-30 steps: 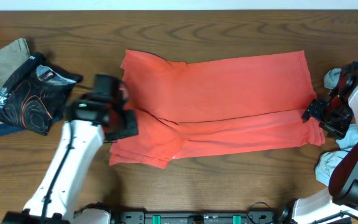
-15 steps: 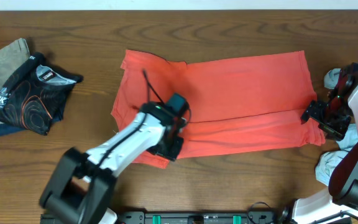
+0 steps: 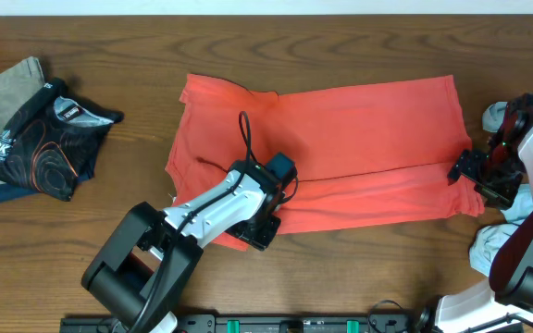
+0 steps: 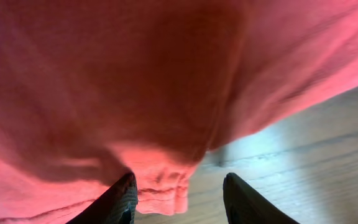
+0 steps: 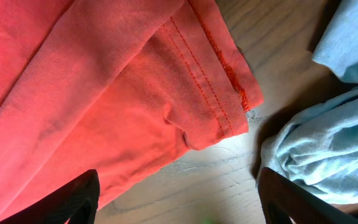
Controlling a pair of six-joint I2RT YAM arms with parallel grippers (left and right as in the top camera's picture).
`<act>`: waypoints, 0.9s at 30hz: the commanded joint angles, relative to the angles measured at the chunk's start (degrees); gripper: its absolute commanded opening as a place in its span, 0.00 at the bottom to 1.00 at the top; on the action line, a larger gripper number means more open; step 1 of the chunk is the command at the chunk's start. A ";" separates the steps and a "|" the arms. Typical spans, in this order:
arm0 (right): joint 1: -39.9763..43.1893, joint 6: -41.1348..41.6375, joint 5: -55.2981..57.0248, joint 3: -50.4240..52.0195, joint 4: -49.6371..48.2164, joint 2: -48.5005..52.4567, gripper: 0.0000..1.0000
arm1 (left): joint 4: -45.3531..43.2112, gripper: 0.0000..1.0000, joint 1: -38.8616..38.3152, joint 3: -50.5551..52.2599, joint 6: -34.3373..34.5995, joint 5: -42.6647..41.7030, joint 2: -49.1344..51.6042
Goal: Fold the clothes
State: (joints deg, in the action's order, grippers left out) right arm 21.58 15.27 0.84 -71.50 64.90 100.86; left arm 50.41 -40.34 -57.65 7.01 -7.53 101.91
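Nearest the robot on its right, crumpled light grey-blue cotton tees [image 5: 328, 143] lie on the brown wooden bench [image 3: 359, 37], just beside the coral-red short-sleeved cotton T-shirt [image 3: 359, 139] and apart from it by a strip of bare wood. The right claw [image 5: 179, 208] hovers over that gap and the shirt's stitched near right corner, its fingers spread wide and gripping nothing. The left claw [image 4: 179, 202] hangs low over the shirt's near left edge, fingers apart. A rolled bit of hem lies against the inner side of one dark finger [image 4: 120, 199], bare wood shows beside the other, and no cloth is pinched. The left arm crosses the shirt's near left part and hides it from overhead. The shirt lies flat in the middle of the bench, plain side up, with its near strip folded over lengthwise. Its long axis runs left to right, with the sleeve end to the left. Farther off at the left edge, well apart, a black printed garment [image 3: 49, 139] rests on a beige cloth [image 3: 3, 88].
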 commanded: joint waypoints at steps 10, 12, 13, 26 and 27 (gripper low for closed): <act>0.17 -1.20 -0.17 0.33 0.26 -0.13 0.80 | -0.39 0.26 -0.13 2.32 -0.76 3.52 0.76; 0.17 -1.20 -0.20 0.33 0.33 -0.13 0.80 | -0.39 0.22 -0.13 2.32 -0.76 3.52 0.76; 0.17 -1.22 -0.17 0.33 0.33 -0.13 0.80 | -0.44 0.16 -0.13 2.32 -0.76 3.54 0.76; 0.15 -1.18 -0.22 0.33 0.28 -0.13 0.80 | 8.63 0.06 -0.09 -8.02 -0.76 16.44 -3.39; 0.15 -1.18 -0.22 0.33 0.26 -0.13 0.80 | 8.00 0.06 -0.09 -9.94 -0.76 19.87 -3.56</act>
State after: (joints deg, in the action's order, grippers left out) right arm 21.58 14.61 0.84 -71.50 65.14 100.86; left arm 58.74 -40.34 -62.22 6.15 2.07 100.71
